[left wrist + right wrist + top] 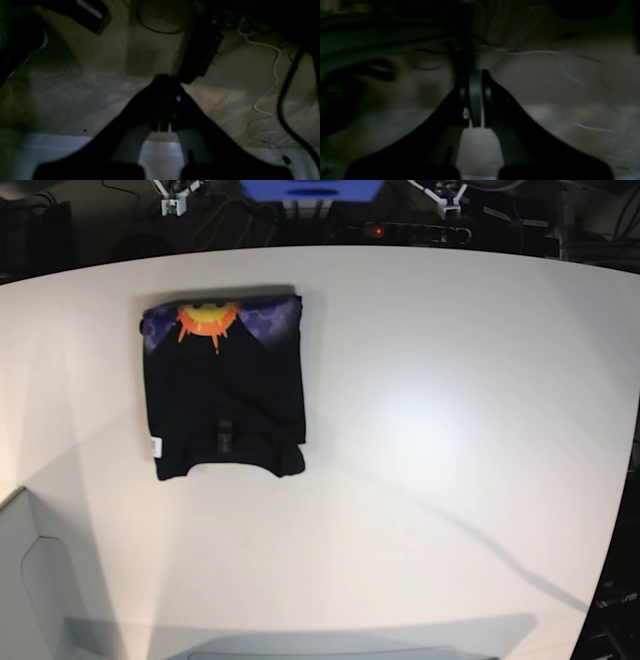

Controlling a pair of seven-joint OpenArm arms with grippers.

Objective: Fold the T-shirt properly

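The black T-shirt (222, 395) lies folded into a compact rectangle on the left part of the white table (450, 430). An orange sun and purple print (207, 318) show along its far edge, and a small white tag (157, 447) sits at its near left corner. My right gripper appears at the top edge of the base view. In the dim left wrist view my left gripper (166, 78) has its jaws together with nothing between them. My right gripper (475, 72) is likewise shut and empty in the right wrist view. The shirt is not visible in either wrist view.
Both wrist views look onto a dim beige surface. A white cable (275, 65), a black cable (285, 100) and a dark box (200, 55) lie there. Behind the table stand a blue object (310, 190) and a power strip (400, 230).
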